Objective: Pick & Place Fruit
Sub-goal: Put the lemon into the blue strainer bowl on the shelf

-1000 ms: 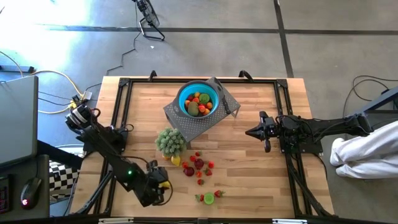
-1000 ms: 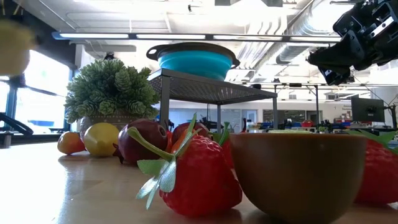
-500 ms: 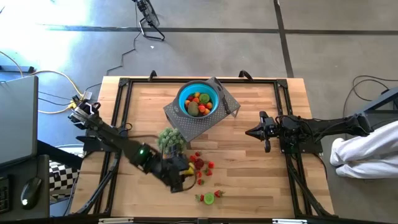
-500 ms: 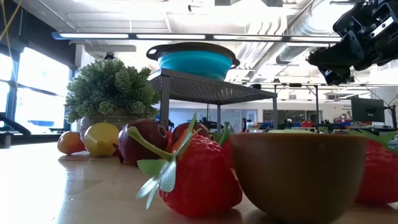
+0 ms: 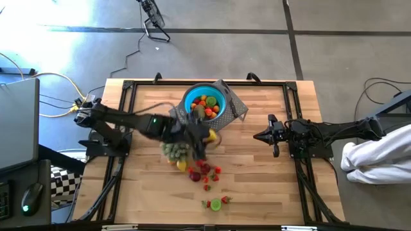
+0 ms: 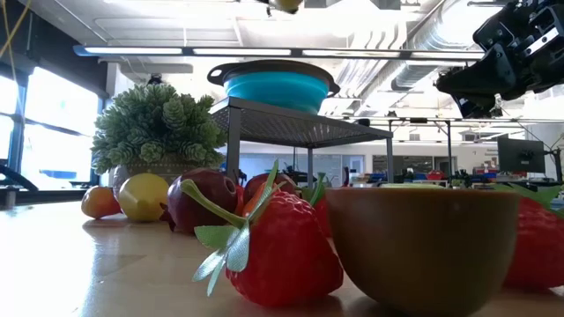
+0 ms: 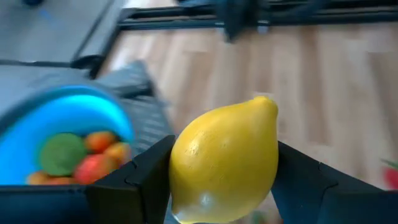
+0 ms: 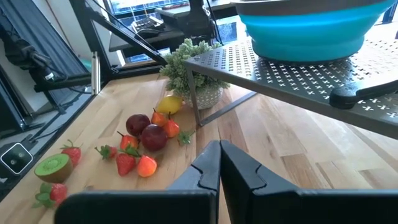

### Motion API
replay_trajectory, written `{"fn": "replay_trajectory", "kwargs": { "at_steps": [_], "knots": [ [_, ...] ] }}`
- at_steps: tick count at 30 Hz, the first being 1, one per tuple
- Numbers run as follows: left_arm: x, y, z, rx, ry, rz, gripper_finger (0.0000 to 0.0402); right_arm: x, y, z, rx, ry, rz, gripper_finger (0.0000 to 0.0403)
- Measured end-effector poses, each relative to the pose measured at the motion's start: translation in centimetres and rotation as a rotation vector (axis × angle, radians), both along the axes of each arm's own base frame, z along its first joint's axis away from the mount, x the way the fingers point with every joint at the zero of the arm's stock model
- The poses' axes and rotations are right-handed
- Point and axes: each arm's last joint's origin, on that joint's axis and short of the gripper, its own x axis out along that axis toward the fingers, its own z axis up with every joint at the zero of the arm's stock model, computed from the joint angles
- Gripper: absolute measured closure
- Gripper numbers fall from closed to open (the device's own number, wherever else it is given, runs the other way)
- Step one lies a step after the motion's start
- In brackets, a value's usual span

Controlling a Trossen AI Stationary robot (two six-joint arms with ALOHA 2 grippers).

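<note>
Swinging up from the worktop's near-left, my left end effector (image 5: 207,136) now hangs just beside the blue bowl (image 5: 192,96) on its grey rack (image 5: 209,131), gripping one lemon (image 7: 224,158), its pointed tip aimed away from the wrist. My right end effector (image 5: 258,136) waits closed, right of the rack.

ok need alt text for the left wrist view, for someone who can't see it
A yellow lemon fills the centre of the picture, gripped between the two dark fingers of the left hand. Beyond it is a blue bowl holding green, orange and red fruit, on a grey perforated rack on a light wooden table.
</note>
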Motion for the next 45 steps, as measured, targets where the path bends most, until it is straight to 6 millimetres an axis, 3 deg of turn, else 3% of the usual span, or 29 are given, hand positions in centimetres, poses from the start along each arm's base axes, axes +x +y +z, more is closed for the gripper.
{"fn": "replay_trajectory", "kwargs": {
  "at_steps": [12, 20, 30, 41, 45],
  "knots": [
    [0.0, 10.9, 0.4, 0.018, -0.008, 0.299, 0.0187, 0.0, 0.0, 0.0, -0.021, 0.000, 0.004, 0.0400],
    [-0.8, 15.8, 0.1, -0.019, -0.018, 0.466, 0.0187, 0.0, 0.0, 0.0, -0.026, 0.000, 0.005, 0.0400],
    [-0.2, 17.0, -1.5, -0.212, -0.076, 0.626, 0.0187, 0.0, 0.0, 0.0, -0.019, 0.000, 0.004, 0.0400],
    [2.6, 16.0, -5.1, -0.337, -0.037, 0.684, 0.0187, 0.0, 0.0, -0.1, -0.015, 0.011, 0.003, 0.0401],
    [3.0, 15.5, -5.6, -0.364, -0.038, 0.697, 0.0187, 0.1, 0.0, -0.2, -0.015, 0.029, 0.004, 0.0401]
  ]
}}
